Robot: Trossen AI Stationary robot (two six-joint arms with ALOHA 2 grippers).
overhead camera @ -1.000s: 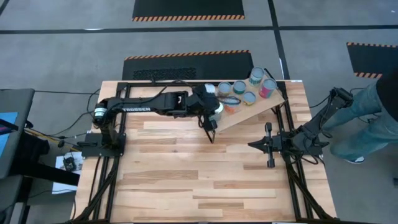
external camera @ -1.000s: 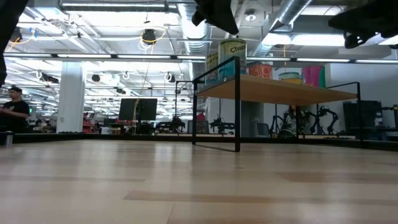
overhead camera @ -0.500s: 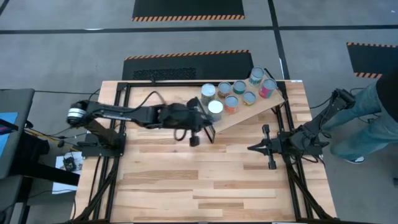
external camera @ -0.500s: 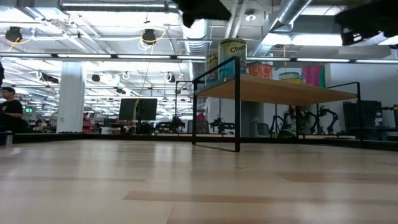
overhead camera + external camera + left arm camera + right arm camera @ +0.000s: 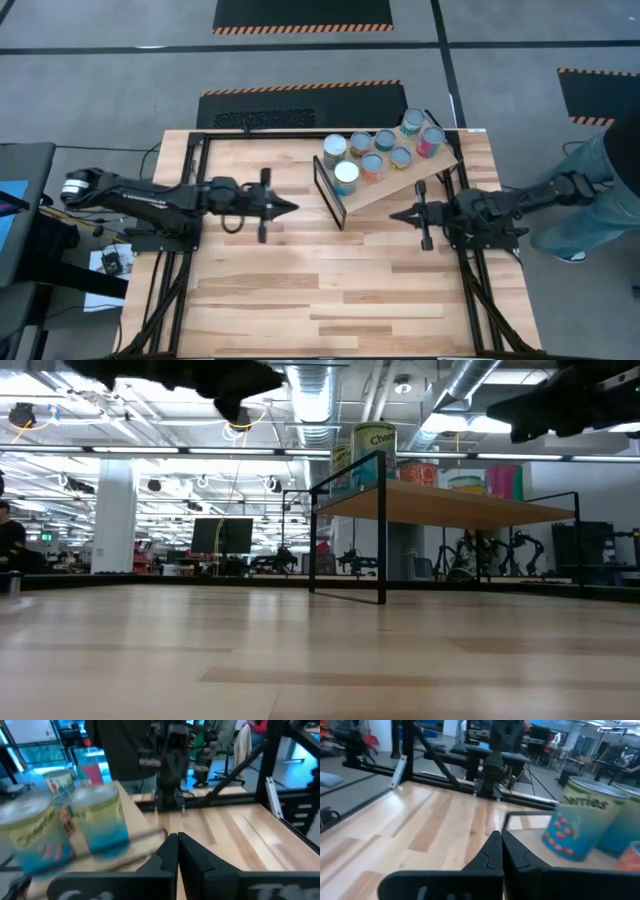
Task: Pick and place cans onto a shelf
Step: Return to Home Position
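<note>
Left pincer (image 5: 291,208), fingers together, hovers over plank tabletop (image 5: 300,290) near shelf (image 5: 400,186).

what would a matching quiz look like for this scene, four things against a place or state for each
Things:
1. left tool
2. right tool
3. shelf
4. pink can

Places or states:
A. standing at the shelf's right end
B. shut, beside the shelf's short end, apart from it
C. light wood, set at a slant
D. shut, beside the shelf's long near edge

Pairs: 1-B, 2-D, 3-C, 4-A
</note>
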